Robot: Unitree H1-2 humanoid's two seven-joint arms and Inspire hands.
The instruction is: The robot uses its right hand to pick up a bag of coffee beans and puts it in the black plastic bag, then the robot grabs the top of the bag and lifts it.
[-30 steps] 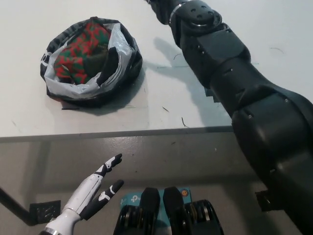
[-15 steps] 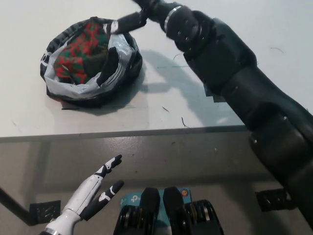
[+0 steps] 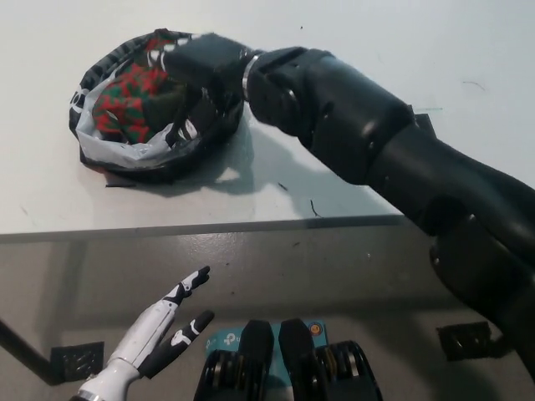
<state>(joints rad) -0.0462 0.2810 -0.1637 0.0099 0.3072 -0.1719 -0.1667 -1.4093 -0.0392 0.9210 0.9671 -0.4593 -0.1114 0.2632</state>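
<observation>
From the head view, the black plastic bag [image 3: 159, 104] sits rolled down and open on the white table [image 3: 351, 42], toward its left part and near the front edge. Inside it lies the bag of coffee beans [image 3: 129, 96], red with a green pattern, showing through the open mouth and framed by the bag's grey-white inner lining. The black right arm reaches across the table from the lower right, and the right hand [image 3: 196, 71] lies over the right side of the bag's rim, its fingers [image 3: 180, 125] pointing left over the opening; whether they grip the plastic or only touch it I cannot tell. The white left hand [image 3: 159, 334] rests low at the lower left, below the table edge, palm facing right, fingers spread and holding nothing.
</observation>
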